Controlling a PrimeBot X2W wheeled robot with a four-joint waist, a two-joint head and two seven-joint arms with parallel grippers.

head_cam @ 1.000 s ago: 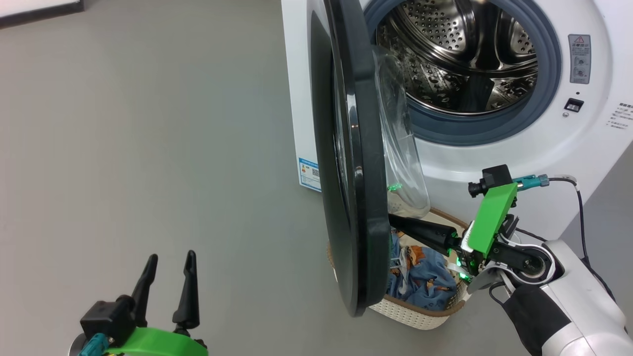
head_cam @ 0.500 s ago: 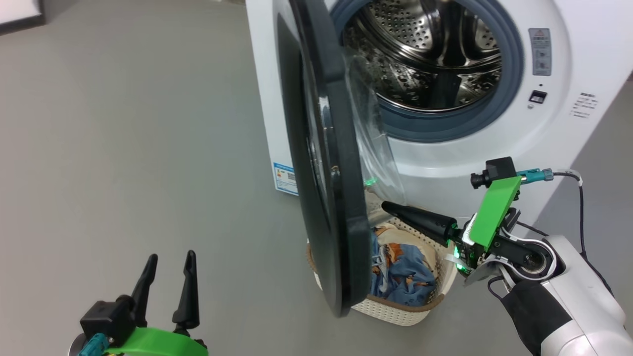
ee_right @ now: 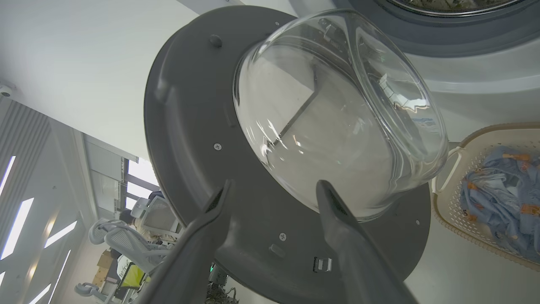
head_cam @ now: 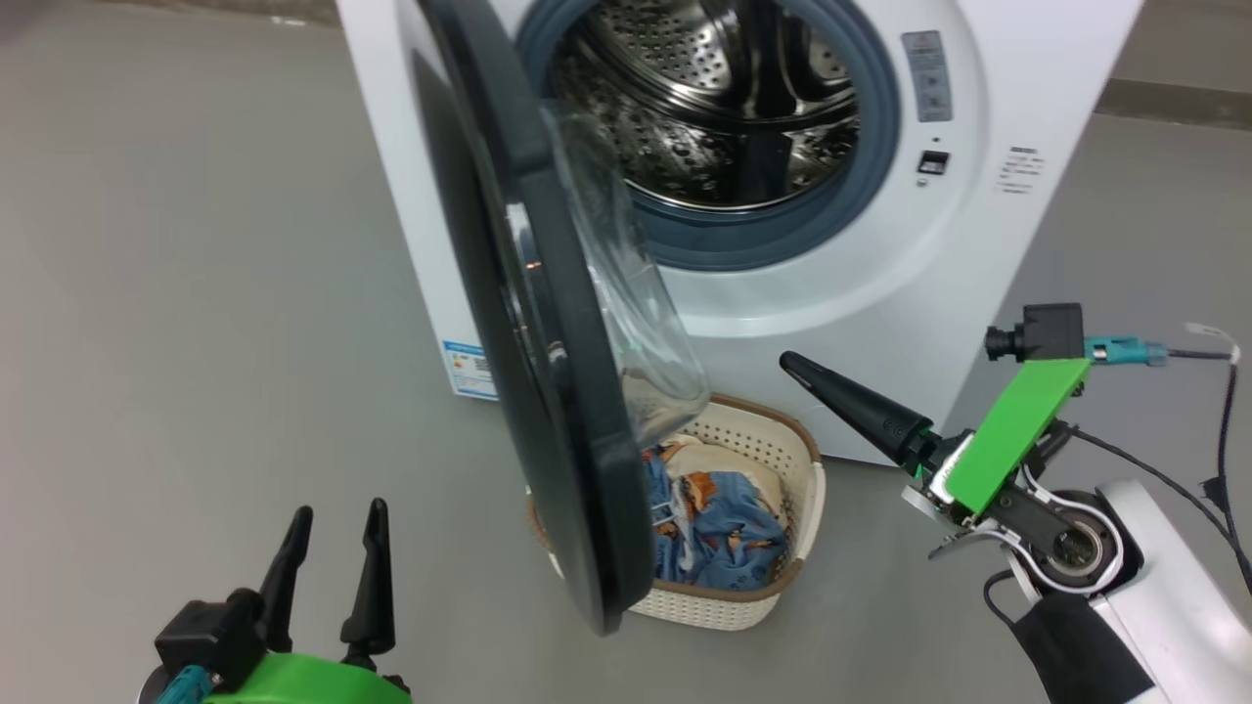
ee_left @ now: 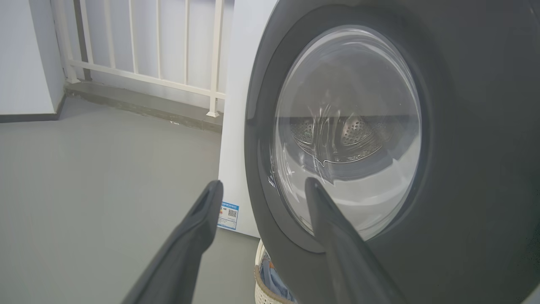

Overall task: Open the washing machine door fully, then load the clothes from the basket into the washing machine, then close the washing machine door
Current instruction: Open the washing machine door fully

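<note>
While the left hand (head_cam: 339, 510) hangs spread and empty at the near left, the door (head_cam: 562, 430) stands half open to its right, well apart from it. Past the door's lower edge, the basket (head_cam: 808, 479) of clothes (head_cam: 734, 523) sits before the washer (head_cam: 861, 293). Right of the basket, the right hand (ee_right: 274, 184) is spread and empty, pointing at the door's glass.

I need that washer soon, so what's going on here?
A two-armed robot is doing laundry. The washing machine door stands partly open over the basket, which holds the clothes. The right pincer, open and empty, faces the door's inner side; the left pincer, also open, faces its outer side.
</note>
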